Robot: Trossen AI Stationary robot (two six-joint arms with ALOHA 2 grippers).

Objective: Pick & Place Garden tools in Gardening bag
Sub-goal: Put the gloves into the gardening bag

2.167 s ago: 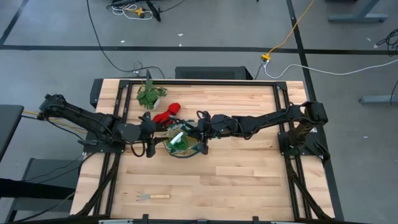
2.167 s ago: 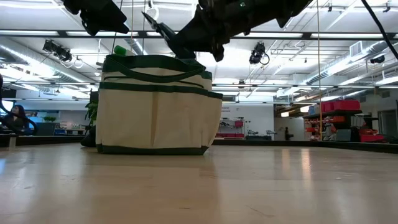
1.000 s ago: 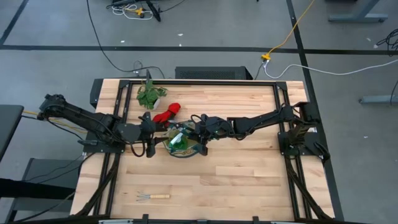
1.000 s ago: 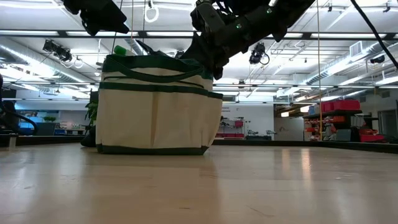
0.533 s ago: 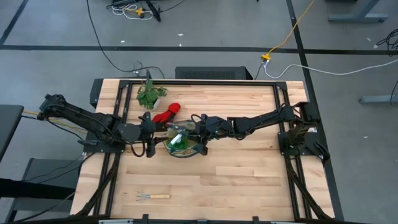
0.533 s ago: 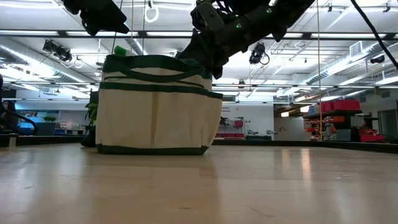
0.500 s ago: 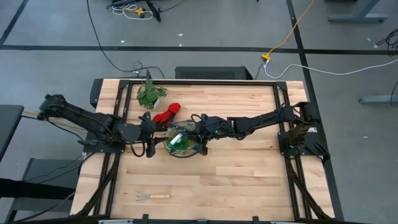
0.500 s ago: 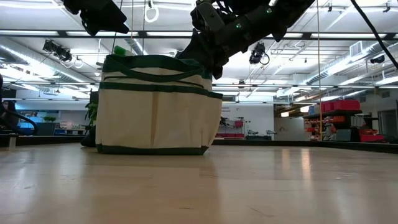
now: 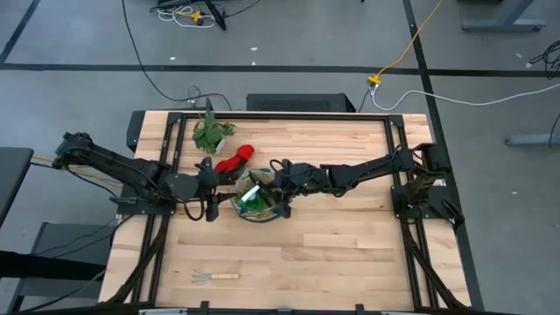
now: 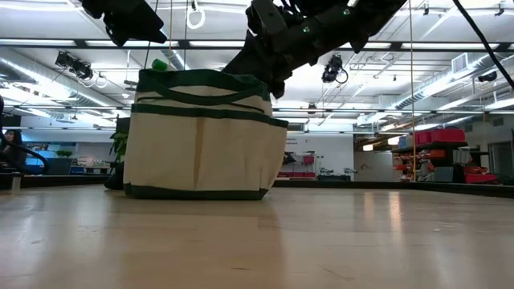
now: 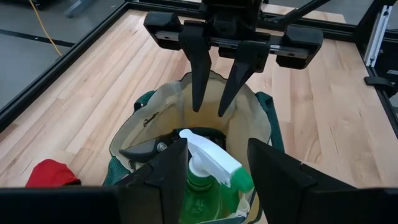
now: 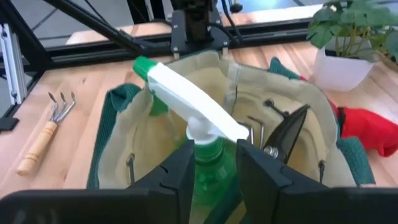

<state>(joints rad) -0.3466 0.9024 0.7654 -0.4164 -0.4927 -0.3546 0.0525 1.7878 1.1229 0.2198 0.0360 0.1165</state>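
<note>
The beige gardening bag point(image 9: 260, 215) with green trim point(image 10: 201, 144) stands upright on its base at the table's middle. Inside it a green spray bottle point(image 12: 186, 99) stands with its white head up, and dark pruning shears point(image 12: 287, 134) lean against the inner wall. My right gripper point(image 11: 211, 112) hangs open over the bag's opening with nothing between its fingers. My left gripper point(image 10: 136, 24) hovers open, well above the bag's left side. Red gloves point(image 9: 234, 159) lie on the table just beyond the bag. One wooden-handled hand fork point(image 9: 214, 276) lies near the front edge.
A leafy plant point(image 9: 210, 133) in a white pot point(image 12: 345, 68) stands at the far left, behind the gloves. Black frame rails point(image 9: 280, 115) run round the table's edges. Bare wood lies to the right of the bag and in front of it.
My right gripper has come down over the bag's opening. The dark tool that stuck out from its fingers no longer shows above the bag. Over the last second only my left arm has kept its place.
</note>
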